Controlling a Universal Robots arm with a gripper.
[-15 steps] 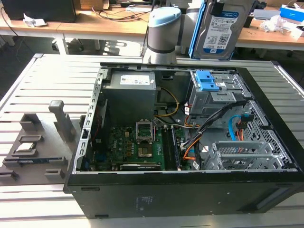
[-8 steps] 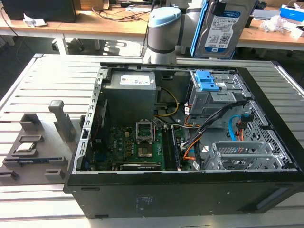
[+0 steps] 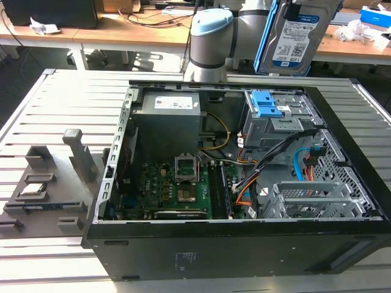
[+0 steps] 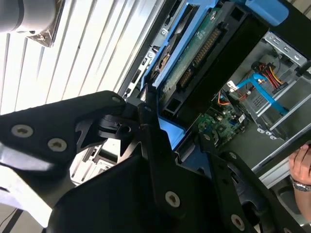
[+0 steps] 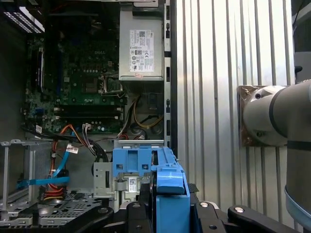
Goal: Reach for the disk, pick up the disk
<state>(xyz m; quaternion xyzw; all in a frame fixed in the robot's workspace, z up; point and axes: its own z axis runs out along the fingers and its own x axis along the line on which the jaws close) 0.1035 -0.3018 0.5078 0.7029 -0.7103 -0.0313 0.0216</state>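
Observation:
The disk (image 3: 297, 35), a silver-grey drive with a white-and-blue label and a blue frame, hangs upright above the far right corner of the open computer case (image 3: 244, 244), clear of the drive bay. In the second wrist view my gripper (image 4: 172, 130) is shut on the disk (image 4: 194, 53), whose green circuit side faces the camera. In the first wrist view the disk's blue carrier edge (image 5: 171, 191) sits clamped between the black fingers (image 5: 138, 208) of the gripper (image 5: 170, 208).
Below the disk, a blue caddy (image 3: 269, 104) sits in the drive cage. The case holds a power supply (image 3: 168, 110), a motherboard (image 3: 177, 189) and cables. A grey fixture with a small chip (image 3: 35, 189) lies at the exterior view's left. A person's hand (image 4: 301, 165) is near the case.

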